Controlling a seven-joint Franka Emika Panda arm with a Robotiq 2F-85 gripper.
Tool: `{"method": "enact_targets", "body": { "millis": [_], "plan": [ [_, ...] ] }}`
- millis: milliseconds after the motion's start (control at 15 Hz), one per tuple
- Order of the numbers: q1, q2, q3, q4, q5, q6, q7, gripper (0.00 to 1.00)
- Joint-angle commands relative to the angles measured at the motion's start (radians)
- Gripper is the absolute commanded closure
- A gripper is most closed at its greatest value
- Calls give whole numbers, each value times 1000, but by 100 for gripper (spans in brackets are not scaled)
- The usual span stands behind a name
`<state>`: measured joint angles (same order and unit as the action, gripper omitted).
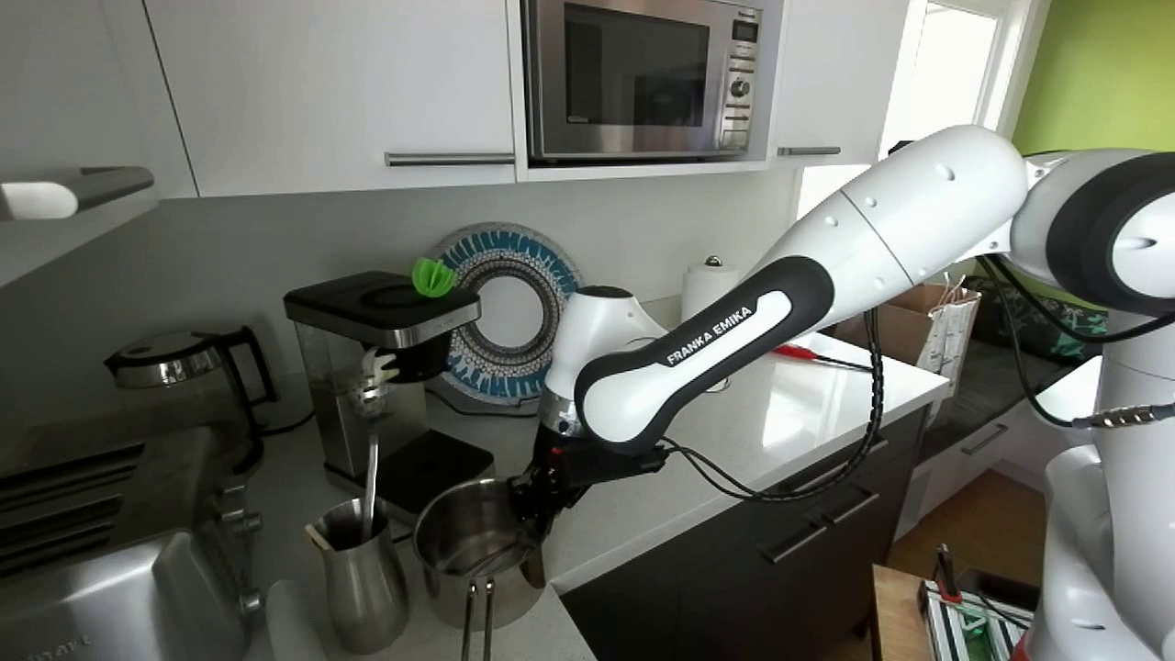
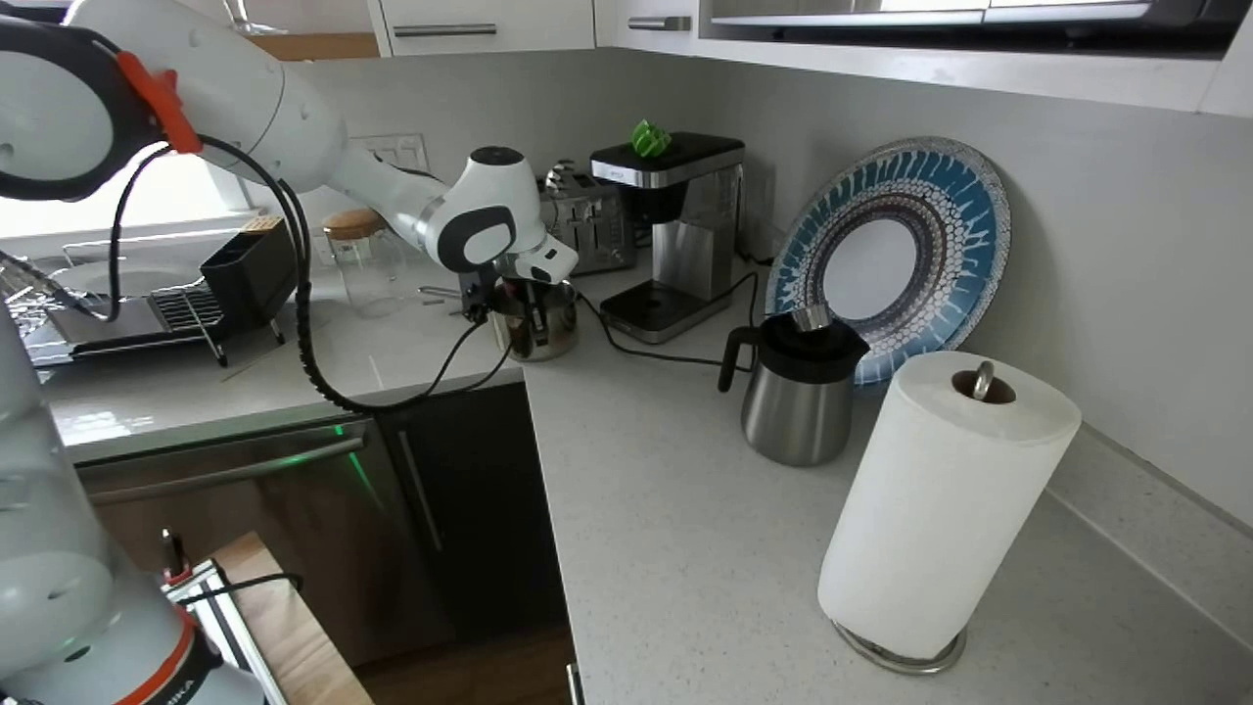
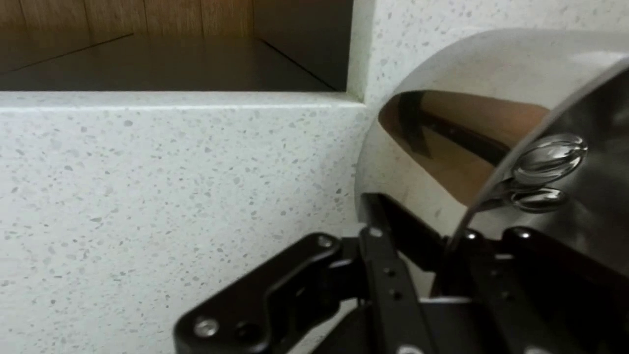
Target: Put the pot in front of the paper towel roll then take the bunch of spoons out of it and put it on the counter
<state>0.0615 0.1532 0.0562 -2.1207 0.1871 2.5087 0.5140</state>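
- Black, angular and studded with round bolts, the gripper (image 3: 442,246) sits nearest in the wrist view; it is clamped on the side of the pot (image 3: 481,142), one finger outside and one inside.
- Polished steel makes up the pot, round and straight-sided, its skin mirroring brown and dark shapes. It is at the inside corner of the counter (image 3: 196,211), just beside a tapered steel jug (image 1: 363,588) and well apart from the paper towel roll (image 2: 945,509).
- Pale and smooth, the counter carries fine grey flecks and a square-cut edge.
- Matte and white, the paper towel roll is a tall cylinder on a thin metal ring.
- Patterned bands of blue, white and grey circle the round plate (image 2: 891,259) behind a brushed-steel coffee jug (image 2: 798,406).
- Glossy ovals inside the pot are the spoons (image 3: 548,160), partly seen; reflections make their number hard to tell.
- Two slim metal rods form the handle (image 1: 488,615) of the pot, cut off by the bottom edge in an exterior view.
- Much of the paper towel roll is hidden there by the arm (image 1: 725,349).
- Cut off at the left edge, the toaster (image 1: 101,588) has lettering too faint to read.
- Whether the pot's base touches the counter cannot be told.
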Motion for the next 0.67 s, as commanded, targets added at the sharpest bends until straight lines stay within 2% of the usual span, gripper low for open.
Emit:
{"method": "enact_targets", "body": {
  "millis": [0, 200, 267, 333, 533, 600],
  "plan": [
    [-6, -61, -43, -42, 3, 25, 65, 98],
    [-29, -128, -60, -110, 53, 62, 31, 98],
    [-36, -170, -54, -146, 105, 99, -16, 98],
    [-28, -58, -61, -58, 36, 44, 24, 92],
    [-40, -119, -58, -109, 66, 73, 2, 92],
    [-40, -129, -57, -117, 66, 73, 2, 98]
  ]
}}
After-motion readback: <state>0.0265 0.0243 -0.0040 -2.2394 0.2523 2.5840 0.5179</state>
